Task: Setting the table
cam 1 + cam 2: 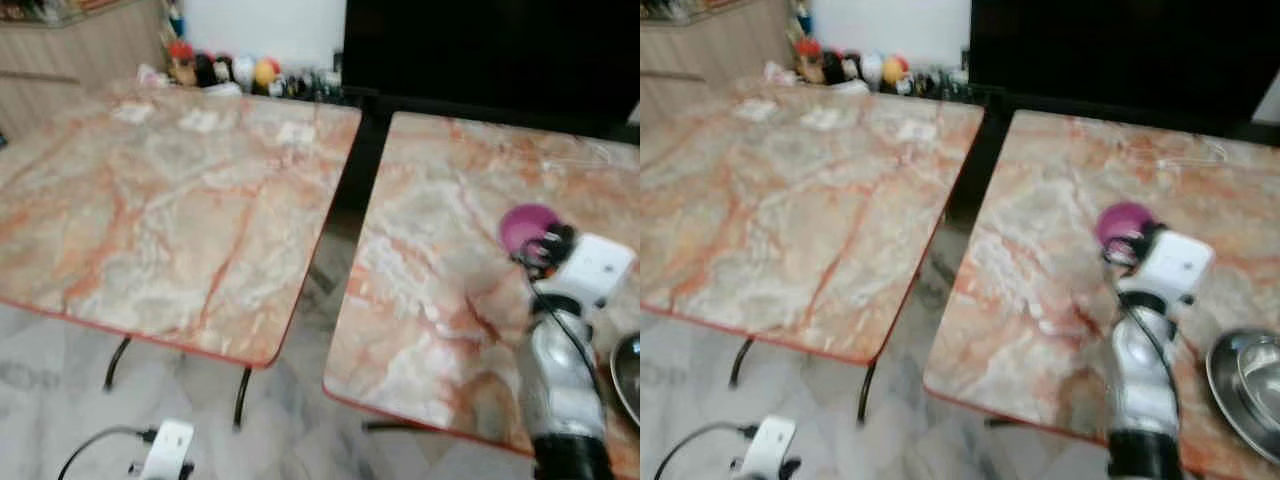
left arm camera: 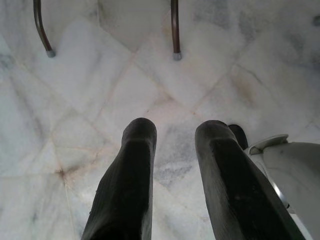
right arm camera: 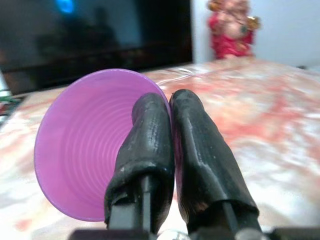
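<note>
I see two marble-patterned counters side by side from the head camera, a dark gap between them running up the middle of the frame. The left counter takes up the upper left, the right counter the right half.

My right end effector is out over the right counter, at the right of the left eye frame. Its two black fingers are pressed together on the rim of a purple cup, one finger inside the wall and one outside, so the cup is pinched and held. In the right wrist view the cup is held tipped on its side with its ridged inside facing the camera. From the head camera the purple cup sits just past the white wrist housing, above the counter; it does not touch the surface.

At the lower right edge of the right eye frame a steel bowl rests on the right counter, near my right arm.

My left end effector hangs low at the lower left of the head view, pointed at the pale marble floor. Its fingers stand apart with a clear gap and nothing between them. Two dark counter legs show at the top of the left wrist frame.

A row of small figurines lines the far wall at the top of the frame, blurred.
</note>
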`<state>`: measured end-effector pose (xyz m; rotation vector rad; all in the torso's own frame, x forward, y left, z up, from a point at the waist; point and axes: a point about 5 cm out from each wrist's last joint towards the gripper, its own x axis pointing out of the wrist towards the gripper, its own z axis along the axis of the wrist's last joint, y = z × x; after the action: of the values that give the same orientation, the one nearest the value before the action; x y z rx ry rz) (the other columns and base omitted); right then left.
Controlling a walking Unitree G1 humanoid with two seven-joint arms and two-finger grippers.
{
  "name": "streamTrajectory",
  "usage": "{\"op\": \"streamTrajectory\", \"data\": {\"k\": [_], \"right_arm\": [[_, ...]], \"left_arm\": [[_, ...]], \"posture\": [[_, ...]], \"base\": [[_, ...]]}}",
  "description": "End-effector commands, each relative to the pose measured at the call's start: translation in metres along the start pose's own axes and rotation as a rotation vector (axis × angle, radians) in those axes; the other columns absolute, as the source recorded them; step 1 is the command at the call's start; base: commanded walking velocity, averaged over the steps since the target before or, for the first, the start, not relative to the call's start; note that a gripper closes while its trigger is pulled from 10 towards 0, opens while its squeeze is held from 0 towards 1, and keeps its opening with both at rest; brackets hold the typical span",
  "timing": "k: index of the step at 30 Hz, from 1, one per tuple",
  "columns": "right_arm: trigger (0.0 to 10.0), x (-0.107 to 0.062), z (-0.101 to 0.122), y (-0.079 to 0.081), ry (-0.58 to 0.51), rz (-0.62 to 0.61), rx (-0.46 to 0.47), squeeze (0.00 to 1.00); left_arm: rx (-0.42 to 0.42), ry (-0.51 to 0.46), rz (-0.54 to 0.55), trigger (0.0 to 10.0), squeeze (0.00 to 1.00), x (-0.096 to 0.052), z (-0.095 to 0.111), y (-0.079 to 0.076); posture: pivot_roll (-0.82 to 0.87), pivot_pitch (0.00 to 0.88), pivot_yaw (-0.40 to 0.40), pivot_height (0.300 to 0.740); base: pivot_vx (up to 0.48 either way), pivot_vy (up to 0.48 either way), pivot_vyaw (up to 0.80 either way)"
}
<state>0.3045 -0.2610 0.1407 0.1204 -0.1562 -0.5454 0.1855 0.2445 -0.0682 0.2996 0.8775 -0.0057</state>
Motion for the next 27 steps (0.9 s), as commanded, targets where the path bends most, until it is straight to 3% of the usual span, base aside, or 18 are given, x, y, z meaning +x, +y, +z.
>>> {"op": "streamTrajectory", "data": {"k": [1, 5, 10, 15, 19, 24, 27], "right_arm": [[10.0, 0.006, 0.003, -0.010, 0.026, -0.074, 0.017, 0.00], [10.0, 0.004, -0.006, -0.019, 0.102, -0.191, 0.105, 0.00], [10.0, -0.001, -0.018, -0.013, 0.186, -0.204, 0.220, 0.00], [10.0, 0.003, -0.009, -0.008, 0.184, -0.208, 0.302, 0.00], [10.0, 0.002, -0.004, -0.006, 0.212, -0.231, 0.302, 0.00], [10.0, -0.001, 0.002, -0.014, 0.251, -0.304, 0.343, 0.00], [10.0, -0.002, 0.007, -0.019, 0.251, -0.325, 0.272, 0.00]], "left_arm": [[0.000, 0.008, -0.001, 10.0, 0.00, 0.000, -0.002, 0.000], [0.002, 0.012, 0.000, 10.0, 0.00, -0.001, -0.003, 0.000], [0.003, 0.010, 0.000, 10.0, 0.00, 0.000, -0.002, 0.001], [0.006, 0.007, 0.005, 10.0, 0.00, 0.000, -0.001, 0.002], [0.005, 0.006, 0.007, 10.0, 0.00, 0.000, -0.001, 0.002], [0.003, 0.009, 0.006, 10.0, 0.00, -0.001, -0.002, 0.002], [0.004, 0.011, 0.001, 10.0, 0.00, -0.001, -0.003, -0.001]], "posture": [[0.09, 0.000, -0.025, 0.740], [0.09, 0.000, -0.022, 0.740], [0.09, 0.000, -0.022, 0.740], [0.10, 0.000, -0.020, 0.740], [0.10, 0.000, -0.027, 0.740], [0.09, 0.000, -0.029, 0.740], [0.08, 0.000, -0.030, 0.740]], "base": [[0.000, 0.000, 0.00], [0.000, 0.000, 0.00], [0.000, 0.000, 0.00], [0.000, 0.000, 0.00], [0.000, 0.000, 0.00], [0.000, 0.000, 0.00], [0.000, 0.000, 0.00]]}}
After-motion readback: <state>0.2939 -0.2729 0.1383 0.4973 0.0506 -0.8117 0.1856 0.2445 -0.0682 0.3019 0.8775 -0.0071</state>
